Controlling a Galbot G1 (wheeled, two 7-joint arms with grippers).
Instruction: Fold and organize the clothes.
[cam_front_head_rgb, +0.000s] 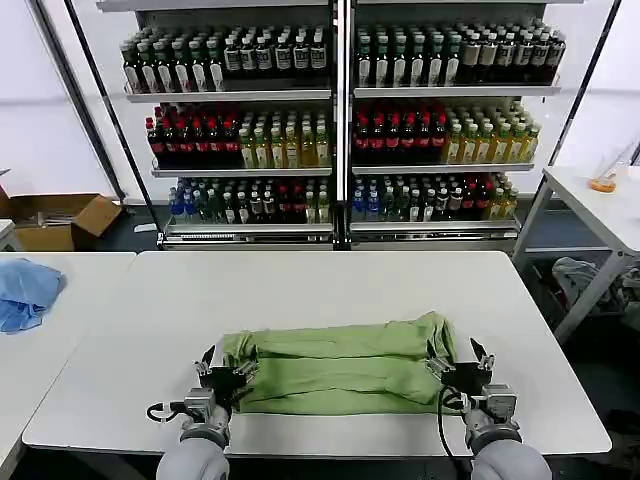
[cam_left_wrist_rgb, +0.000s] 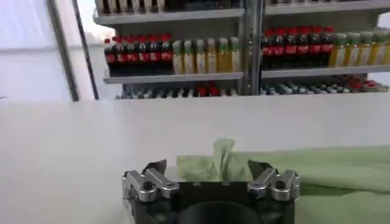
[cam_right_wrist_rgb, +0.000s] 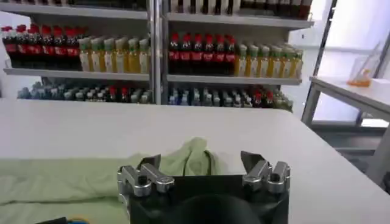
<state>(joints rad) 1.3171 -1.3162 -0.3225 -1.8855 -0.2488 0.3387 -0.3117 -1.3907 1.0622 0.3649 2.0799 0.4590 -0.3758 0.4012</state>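
A: Two end effectors are recorded at the near edge of the desk (cam_front_head_rgb: 330, 280). How is each one posed?

B: The left end effector (cam_front_head_rgb: 222, 372) is set low at the left end of the shirt (cam_front_head_rgb: 340, 365), its fingers spread wide. In the left wrist view, the left end effector (cam_left_wrist_rgb: 210, 173) is seen with a raised tuft of green cloth between its open fingers; no grip on it is shown.

A: And the other?

B: The right end effector (cam_front_head_rgb: 459, 364) is set at the right end of the shirt, likewise low and spread wide. In the right wrist view, the right end effector (cam_right_wrist_rgb: 201, 163) is seen with a bunched corner of the shirt (cam_right_wrist_rgb: 91, 176) lying between the open fingers.

A: Where is the shirt entered?

B: It is laid as a long folded band across the near part of the desk, between the two end effectors. A light blue cloth (cam_front_head_rgb: 25, 292) is listed on the neighbouring desk, well apart.
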